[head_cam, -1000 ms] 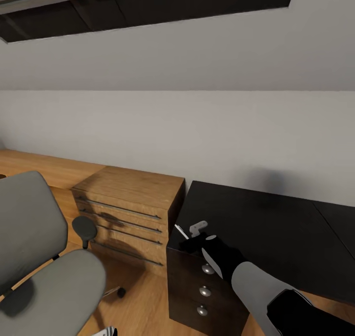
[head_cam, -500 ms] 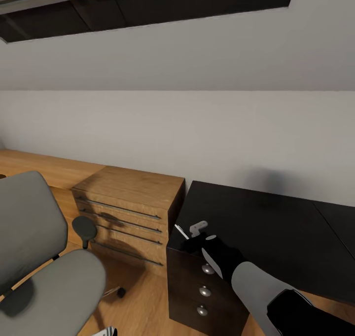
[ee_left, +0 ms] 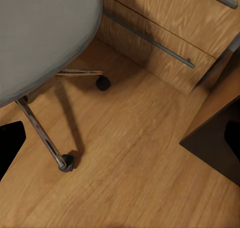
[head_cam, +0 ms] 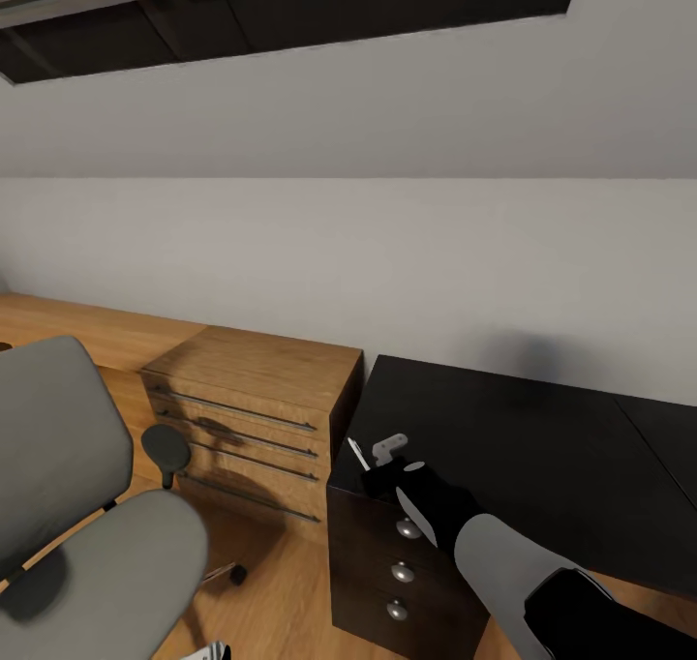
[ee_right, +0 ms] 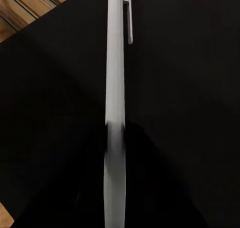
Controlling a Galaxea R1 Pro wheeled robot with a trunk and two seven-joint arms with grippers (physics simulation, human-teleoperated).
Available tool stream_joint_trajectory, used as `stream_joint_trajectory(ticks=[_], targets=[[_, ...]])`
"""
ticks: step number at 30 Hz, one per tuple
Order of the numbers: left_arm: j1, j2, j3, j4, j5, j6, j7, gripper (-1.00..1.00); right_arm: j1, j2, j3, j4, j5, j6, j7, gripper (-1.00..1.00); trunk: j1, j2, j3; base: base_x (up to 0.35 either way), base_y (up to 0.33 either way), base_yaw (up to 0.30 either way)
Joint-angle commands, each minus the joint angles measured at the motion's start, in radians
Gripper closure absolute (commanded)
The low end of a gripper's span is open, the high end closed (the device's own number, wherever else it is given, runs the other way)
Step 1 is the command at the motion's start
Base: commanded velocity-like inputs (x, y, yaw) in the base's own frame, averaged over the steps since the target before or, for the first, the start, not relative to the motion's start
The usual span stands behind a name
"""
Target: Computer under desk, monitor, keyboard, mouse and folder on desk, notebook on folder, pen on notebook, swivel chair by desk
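We see the right gripper (head_cam: 379, 466) above the front left corner of the desk (head_cam: 523, 447), closed on a thin grey object, probably the pen (ee_right: 114, 118), seen edge-on. The swivel chair (head_cam: 87, 525) stands on the wooden floor (ee_left: 130, 158), near the wooden dresser (head_cam: 257, 399).

My right arm reaches forward and left from the near right, grey forearm, black wrist. My right gripper (head_cam: 373, 459) is closed on a thin silver pen (ee_right: 116, 107), held out past the fingertips. Left arm's out of sight; wrist camera points down at floor.
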Motion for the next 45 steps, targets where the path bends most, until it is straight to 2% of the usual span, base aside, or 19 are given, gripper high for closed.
stream_joint_trajectory(ticks=[1, 14, 29, 34, 36, 38, 40, 44, 45], targets=[[-0.001, 0.001, -0.004, -0.001, 0.011, -0.007, 0.004, -1.0, -0.001, -0.001, 0.007, -0.001, -0.014, 0.005, -0.002, 1.0, 0.0, -0.001, -0.001, 0.0, 0.0, 0.0], [0.0, 0.002, -0.004, 0.0, 0.011, -0.007, 0.004, -1.0, -0.001, -0.001, 0.007, -0.001, -0.014, 0.004, -0.002, 1.0, 0.0, -0.001, -0.001, 0.0, 0.0, 0.0], [0.0, 0.001, -0.004, 0.0, 0.011, -0.008, 0.004, -1.0, -0.001, -0.001, 0.006, -0.015, -0.013, 0.007, -0.004, 1.0, -0.057, 0.104, 0.046, 0.0, 0.0, 0.0], [-0.001, 0.001, -0.004, 0.0, 0.011, -0.007, 0.004, -1.0, 0.004, -0.008, 0.0, -0.13, -0.012, 0.021, -0.027, 1.0, -0.077, 0.139, 0.062, 0.0, 0.0, 0.0], [-0.001, -0.001, -0.004, 0.001, 0.011, -0.005, 0.004, -1.0, 0.024, -0.019, -0.001, -0.197, -0.016, 0.043, -0.077, 1.0, -0.084, 0.153, 0.068, 0.0, 0.0, 0.0], [-0.001, -0.001, -0.004, 0.003, 0.011, -0.004, 0.004, -1.0, 0.072, -0.03, -0.002, -0.312, -0.042, 0.076, -0.168, 1.0, -0.092, 0.167, 0.074, 0.0, 0.0, 0.0], [-0.001, -0.002, -0.004, 0.003, 0.011, -0.003, 0.004, -1.0, 0.107, -0.035, -0.002, -0.388, -0.058, 0.097, -0.229, 1.0, -0.1, 0.181, 0.081, 0.0, 0.0, 0.0], [0.0, -0.002, -0.004, 0.003, 0.011, -0.002, 0.004, -1.0, 0.252, -0.063, -0.002, -0.709, -0.122, 0.185, -0.507, 1.0, -0.115, 0.209, 0.093, 0.0, 0.0, 0.0], [-0.001, -0.002, -0.004, 0.004, 0.011, -0.002, 0.004, -1.0, 0.266, -0.066, -0.002, -0.744, -0.135, 0.192, -0.536, 1.0, -0.119, 0.216, 0.096, 0.0, 0.0, 0.0]])
